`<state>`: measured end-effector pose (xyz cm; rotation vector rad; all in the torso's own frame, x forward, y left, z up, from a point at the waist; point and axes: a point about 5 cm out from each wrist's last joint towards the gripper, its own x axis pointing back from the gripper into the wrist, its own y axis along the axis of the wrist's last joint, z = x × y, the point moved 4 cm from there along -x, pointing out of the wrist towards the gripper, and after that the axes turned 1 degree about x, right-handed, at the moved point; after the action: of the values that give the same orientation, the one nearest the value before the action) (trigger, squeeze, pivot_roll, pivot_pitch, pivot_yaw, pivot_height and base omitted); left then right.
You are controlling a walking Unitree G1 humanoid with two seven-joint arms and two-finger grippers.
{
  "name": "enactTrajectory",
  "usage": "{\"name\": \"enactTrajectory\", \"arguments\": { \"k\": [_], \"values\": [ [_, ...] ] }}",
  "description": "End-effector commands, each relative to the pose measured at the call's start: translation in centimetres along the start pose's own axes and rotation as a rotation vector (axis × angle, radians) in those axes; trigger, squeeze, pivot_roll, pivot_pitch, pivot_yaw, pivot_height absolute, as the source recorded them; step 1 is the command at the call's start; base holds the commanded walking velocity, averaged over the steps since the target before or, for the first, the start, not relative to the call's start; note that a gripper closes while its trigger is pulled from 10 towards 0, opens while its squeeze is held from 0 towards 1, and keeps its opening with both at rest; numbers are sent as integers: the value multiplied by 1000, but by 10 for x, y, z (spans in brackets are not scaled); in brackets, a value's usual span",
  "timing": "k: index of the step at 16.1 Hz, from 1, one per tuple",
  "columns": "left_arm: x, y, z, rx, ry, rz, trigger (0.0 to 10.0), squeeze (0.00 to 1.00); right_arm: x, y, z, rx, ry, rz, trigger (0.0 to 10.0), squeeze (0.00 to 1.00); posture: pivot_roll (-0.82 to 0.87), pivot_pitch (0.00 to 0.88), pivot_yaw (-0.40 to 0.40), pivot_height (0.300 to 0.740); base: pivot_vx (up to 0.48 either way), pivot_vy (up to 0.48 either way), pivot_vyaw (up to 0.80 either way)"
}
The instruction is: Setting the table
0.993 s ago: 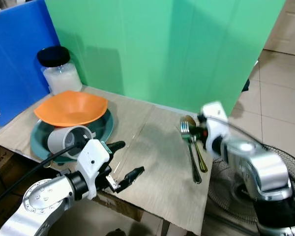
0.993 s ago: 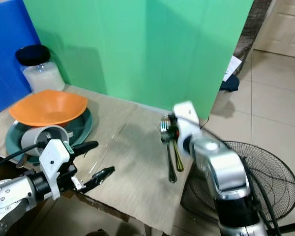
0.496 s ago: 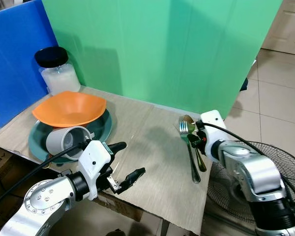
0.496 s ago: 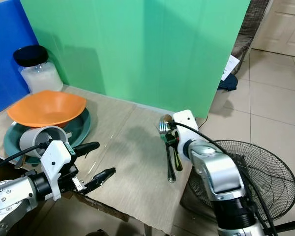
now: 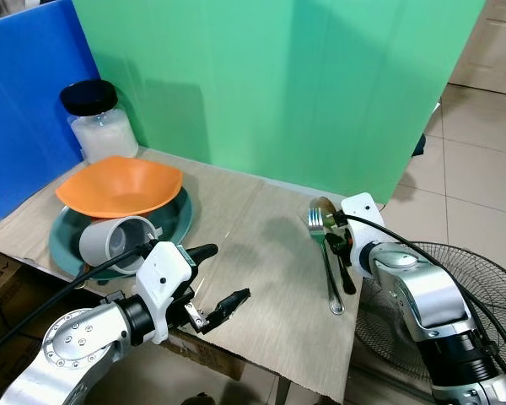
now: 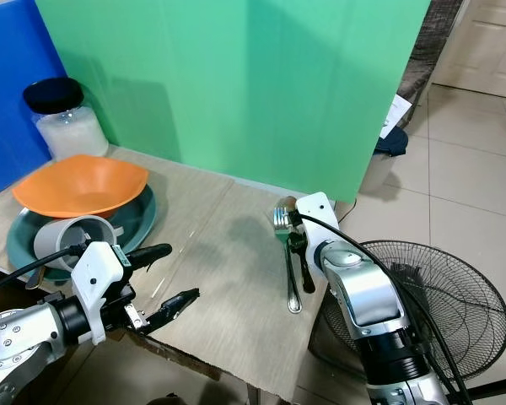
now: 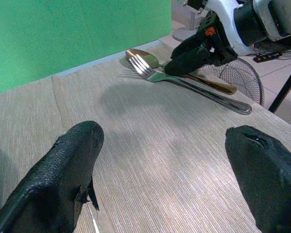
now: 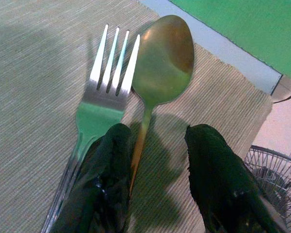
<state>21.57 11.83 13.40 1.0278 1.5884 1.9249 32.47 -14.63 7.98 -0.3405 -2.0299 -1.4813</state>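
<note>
Beige woven cloth covers the table (image 5: 261, 253), and on its right part a steel fork (image 8: 104, 92) and a gold-toned spoon (image 8: 162, 58) lie side by side, heads just touching, handles running toward the table's near right edge; the right gripper (image 8: 157, 165) sits low over them with its two black fingers apart, straddling the spoon's thin handle, one finger lying beside the fork's neck, so the spoon's lower handle is hidden in the right wrist view; whether the pads touch the metal I cannot tell. At the left, an orange bowl (image 5: 120, 186) rests on a dark teal plate (image 5: 179, 221), with a grey cup (image 5: 114, 241) on its side against the plate's near rim; a black-lidded jar (image 5: 99, 122) of white grains stands behind. The left gripper (image 5: 212, 277) hangs at the near edge, fingers spread wide, holding nothing; a floor fan (image 6: 443, 295) is partly hidden behind the right arm.
</note>
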Motion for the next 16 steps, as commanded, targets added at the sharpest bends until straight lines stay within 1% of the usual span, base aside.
{"name": "enactTrajectory", "arguments": {
  "k": [1,2,3,4,5,6,16],
  "values": [
    [1,-1,0,-16,2,10,10000,0,0,6,-3,20,-21,-13,9294,0,158,0,21,740,0,0,0],
    [1,-1,0,-16,2,9,10000,0,0,5,-2,19,-16,-10,9176,0,158,0,21,740,0,0,0],
    [1,-1,1,-17,2,10,10000,0,0,5,0,18,-9,-8,5961,0,155,0,26,740,0,0,0],
    [0,0,1,-17,2,10,10000,0,0,5,1,17,-3,-7,3843,0,154,0,28,740,0,0,0],
    [1,0,1,-17,1,10,10000,0,0,5,2,14,4,-7,3255,0,154,0,29,740,0,0,0],
    [1,0,2,-19,2,11,10000,0,0,5,4,4,18,-8,0,0,154,0,29,740,0,0,0],
    [1,0,3,-23,2,11,10000,0,0,9,5,-24,33,-21,0,0,156,0,31,740,0,0,0]
  ]
}}
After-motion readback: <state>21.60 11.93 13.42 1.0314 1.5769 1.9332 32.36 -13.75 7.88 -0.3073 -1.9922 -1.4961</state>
